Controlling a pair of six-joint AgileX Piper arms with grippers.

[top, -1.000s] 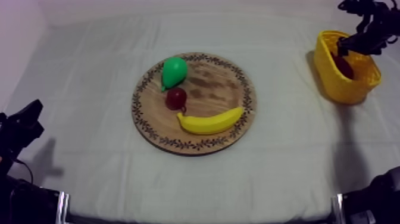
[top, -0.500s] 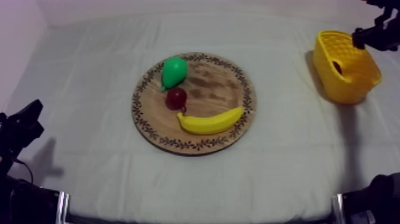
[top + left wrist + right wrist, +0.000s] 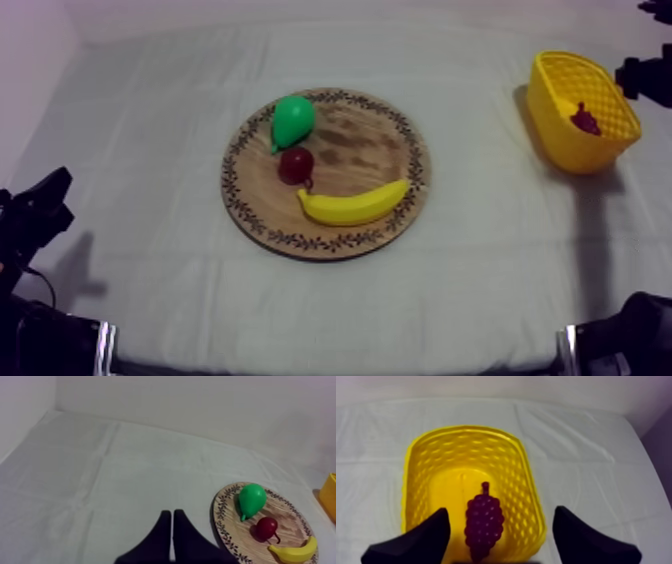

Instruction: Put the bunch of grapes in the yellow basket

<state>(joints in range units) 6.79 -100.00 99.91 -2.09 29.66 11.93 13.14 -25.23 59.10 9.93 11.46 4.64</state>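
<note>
The dark purple bunch of grapes [image 3: 585,119] lies inside the yellow basket [image 3: 560,140] at the table's far right. Seen from the right wrist, the grapes [image 3: 484,522] rest on the floor of the basket [image 3: 421,461], stem pointing away. My right gripper [image 3: 501,510] hangs open above the basket's near rim, its fingers apart on either side of the grapes and holding nothing. From above, the right gripper [image 3: 650,75] sits just right of the basket. My left gripper [image 3: 170,513] is shut as a narrow wedge and rests low at the left [image 3: 45,200].
The round wooden board [image 3: 370,150] sits mid-table with a green pear [image 3: 293,120], a small red fruit [image 3: 296,165] and a banana [image 3: 353,205]. From the left wrist, the board [image 3: 285,518] lies just right of the fingers.
My right gripper has let go of the grapes and pulled up and to the right, away from the basket. The grapes now lie uncovered in the basket. The left arm has not moved.
</note>
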